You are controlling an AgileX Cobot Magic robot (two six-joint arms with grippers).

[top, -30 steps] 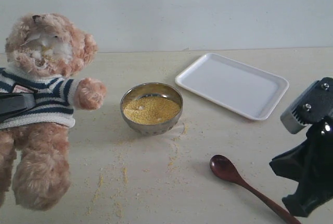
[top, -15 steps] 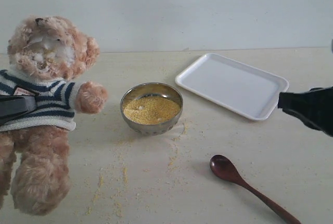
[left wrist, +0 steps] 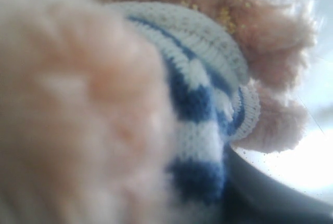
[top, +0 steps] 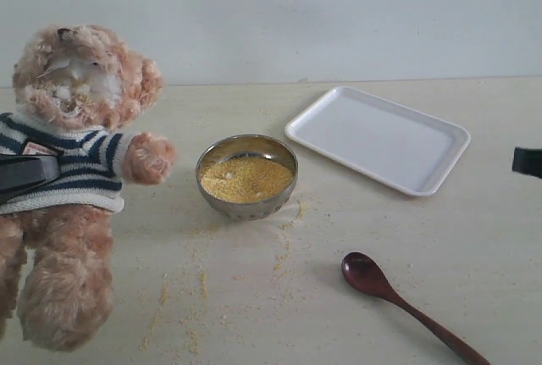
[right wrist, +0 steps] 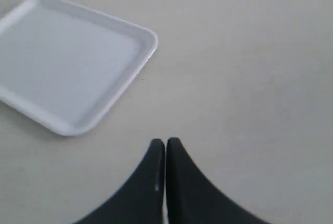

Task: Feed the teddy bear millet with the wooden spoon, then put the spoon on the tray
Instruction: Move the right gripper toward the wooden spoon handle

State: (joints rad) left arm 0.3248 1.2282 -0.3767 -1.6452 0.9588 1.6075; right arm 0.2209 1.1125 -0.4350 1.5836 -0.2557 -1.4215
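Pale tabletop [top: 423, 238], millet [top: 246, 179] specks scattered. Left gripper [top: 34, 173] clamps the teddy bear [top: 80, 85] at its sweater; right gripper [right wrist: 165, 150] pinched closed, holding nothing (near tray [right wrist: 62, 63]). Wooden spoon [top: 398, 301] lies flat, ungrasped; its thin handle could skid away under a pinch.

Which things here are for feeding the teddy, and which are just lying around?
For the job:
- teddy bear
- millet, heaped in the steel bowl
- wooden spoon
- tray

Just lying about:
- spilled grains scattered on the table
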